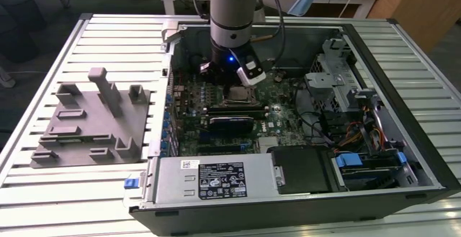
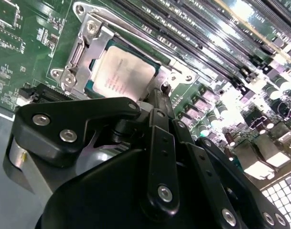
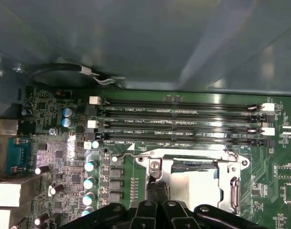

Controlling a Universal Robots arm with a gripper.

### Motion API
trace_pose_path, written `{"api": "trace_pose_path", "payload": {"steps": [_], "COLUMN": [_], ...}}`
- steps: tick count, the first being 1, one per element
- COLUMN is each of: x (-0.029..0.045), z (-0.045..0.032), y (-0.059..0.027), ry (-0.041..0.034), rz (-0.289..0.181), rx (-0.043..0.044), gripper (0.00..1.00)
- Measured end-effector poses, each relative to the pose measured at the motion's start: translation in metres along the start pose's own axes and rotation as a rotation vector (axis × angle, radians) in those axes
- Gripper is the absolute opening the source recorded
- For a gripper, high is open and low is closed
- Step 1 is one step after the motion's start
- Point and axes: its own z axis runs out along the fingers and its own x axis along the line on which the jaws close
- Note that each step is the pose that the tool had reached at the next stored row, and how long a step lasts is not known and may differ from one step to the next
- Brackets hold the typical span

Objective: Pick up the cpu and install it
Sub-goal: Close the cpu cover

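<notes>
Step in hand, seating: cpu [image 2: 121,71] lies in socket [image 2: 78,52]; gripper [image 2: 159,95] jaws closed, empty, at its edge. Your next move likely needs gentle vertical travel.

My arm [image 1: 232,5] comes down nearly vertical from the top of the exterior view, with my wrist [image 1: 230,42] straight beneath it and a small blue light [image 1: 230,59] glowing at its base. My gripper [image 1: 232,86] points straight down. In both wrist views its black linkages [image 2: 159,157] converge forward, and the two fingers [image 3: 151,188] lie pressed together, tips side by side.
</notes>
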Motion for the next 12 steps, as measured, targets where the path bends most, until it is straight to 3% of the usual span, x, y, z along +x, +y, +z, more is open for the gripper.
{"api": "trace_pose_path", "payload": {"steps": [3, 6, 12], "x": [0.0001, 0.0001, -0.0007], "z": [0.0, 0.0, 0.0002], "y": [0.0, 0.0, -0.0002], "ry": [-0.0003, -0.0006, -0.0006], "rz": [0.0, 0.0, 0.0], "rx": [-0.0063, -0.0209, -0.0219], "gripper": [0.11, 0.11, 0.11]}}
